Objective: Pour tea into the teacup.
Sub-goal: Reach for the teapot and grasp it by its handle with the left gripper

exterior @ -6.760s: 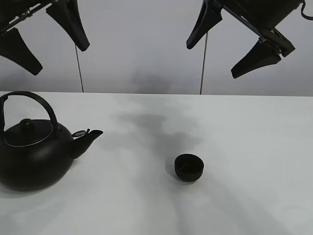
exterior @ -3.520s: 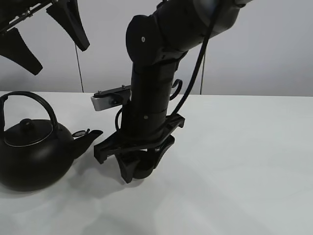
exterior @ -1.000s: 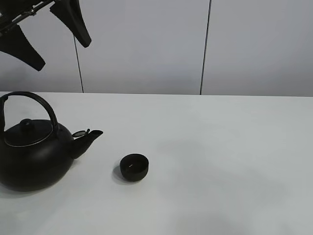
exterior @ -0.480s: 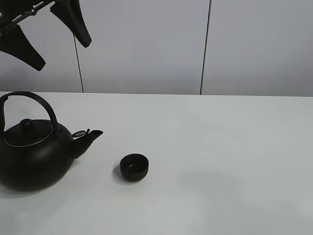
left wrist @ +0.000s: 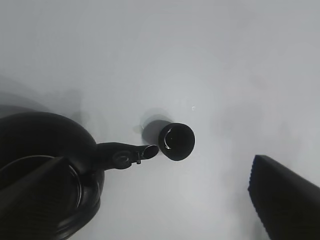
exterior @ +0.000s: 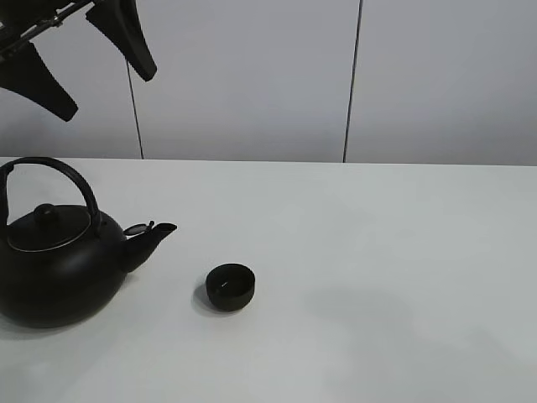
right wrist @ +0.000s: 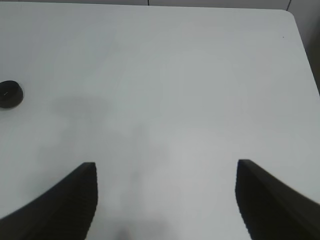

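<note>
Kettle takes up the left end of the surface, its arched handle standing upright and its spout aimed toward the teacup; spout tip and cup are apart, only a narrow gap between. Bare surface runs from the cup to the right and back, a wide lane. Left gripper hangs high over the kettle, jaws spread; right gripper sits high over bare surface, jaws wide apart

Left gripper and right gripper aloft, jaws spread.
The left one hung high above the left end of the table; the right one hovered over the table, holding nothing.
</note>
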You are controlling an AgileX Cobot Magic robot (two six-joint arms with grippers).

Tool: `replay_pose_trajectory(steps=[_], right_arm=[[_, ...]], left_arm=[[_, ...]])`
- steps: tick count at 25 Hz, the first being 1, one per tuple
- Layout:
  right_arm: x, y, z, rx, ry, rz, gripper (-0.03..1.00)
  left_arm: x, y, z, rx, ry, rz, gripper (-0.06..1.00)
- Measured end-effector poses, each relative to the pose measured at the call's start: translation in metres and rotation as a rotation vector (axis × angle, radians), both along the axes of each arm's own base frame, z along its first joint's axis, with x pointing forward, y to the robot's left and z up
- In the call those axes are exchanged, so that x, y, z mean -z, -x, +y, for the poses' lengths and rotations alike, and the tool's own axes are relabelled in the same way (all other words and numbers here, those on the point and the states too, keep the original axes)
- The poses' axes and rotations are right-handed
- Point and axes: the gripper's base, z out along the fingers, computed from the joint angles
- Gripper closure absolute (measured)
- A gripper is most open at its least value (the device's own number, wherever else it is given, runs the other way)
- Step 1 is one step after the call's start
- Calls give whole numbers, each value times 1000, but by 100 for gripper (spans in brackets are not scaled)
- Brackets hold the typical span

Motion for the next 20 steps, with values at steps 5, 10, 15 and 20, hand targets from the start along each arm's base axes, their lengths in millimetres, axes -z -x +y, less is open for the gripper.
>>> replay_pose_trajectory(steps=[5, 10, 15, 20], right_arm=[[0, 0, 0, 0, 0, 0, 44], [0, 0, 0, 0, 0, 0, 44], [0, 0, 0, 0, 0, 0, 44], [0, 0, 0, 0, 0, -1, 44]], left_arm=[[0, -1, 0, -5, 1, -10, 25], [-1, -3, 0, -19, 4, -35, 25], [-4, -11, 1, -31, 4, -130, 25], [-37, 10, -1, 50, -66, -493, 25]])
